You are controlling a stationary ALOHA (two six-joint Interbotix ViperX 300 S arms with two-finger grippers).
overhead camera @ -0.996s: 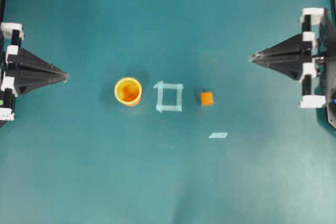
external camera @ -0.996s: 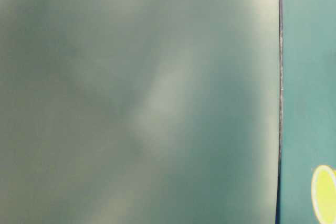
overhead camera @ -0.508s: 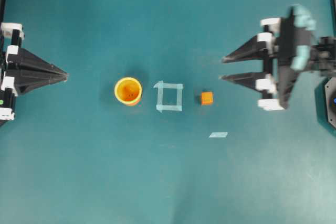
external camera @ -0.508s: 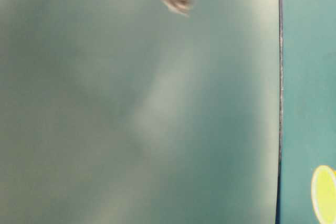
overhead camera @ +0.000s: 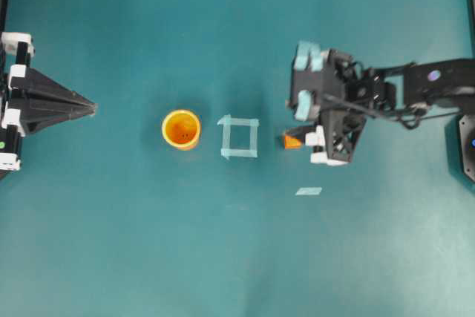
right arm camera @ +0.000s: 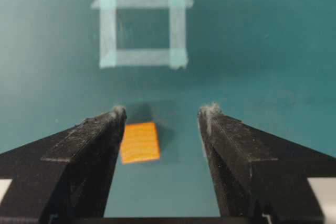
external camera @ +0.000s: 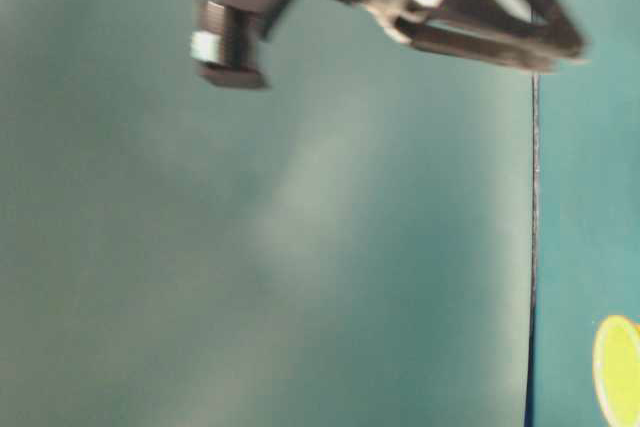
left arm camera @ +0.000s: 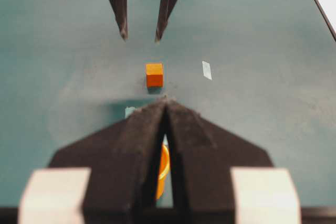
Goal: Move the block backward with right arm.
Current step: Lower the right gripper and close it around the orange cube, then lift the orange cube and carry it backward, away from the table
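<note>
The right gripper [overhead camera: 292, 140] has swung out from the right edge of the table [overhead camera: 223, 257] within the last second and spread its fingers from nearly shut to wide apart; it now hangs over the block [right arm camera: 139, 142], which shows between the two fingertips in the right wrist view, close to the left one, with no contact that I can confirm. The block itself has not shifted: it sits near the middle of the table, just right of the tape square [overhead camera: 239, 137] in the overhead view, where the gripper covers only a part of it. That reads as the approach nearly finished, with the grasp or push still to come. The left gripper [overhead camera: 90, 107] rests at the left edge, fingers pressed together, unchanged. Counting: one block, one orange cup [overhead camera: 181, 129] left of the square, one tape square, one loose tape strip [overhead camera: 308, 191] nearer the bottom edge, and two arms
</note>
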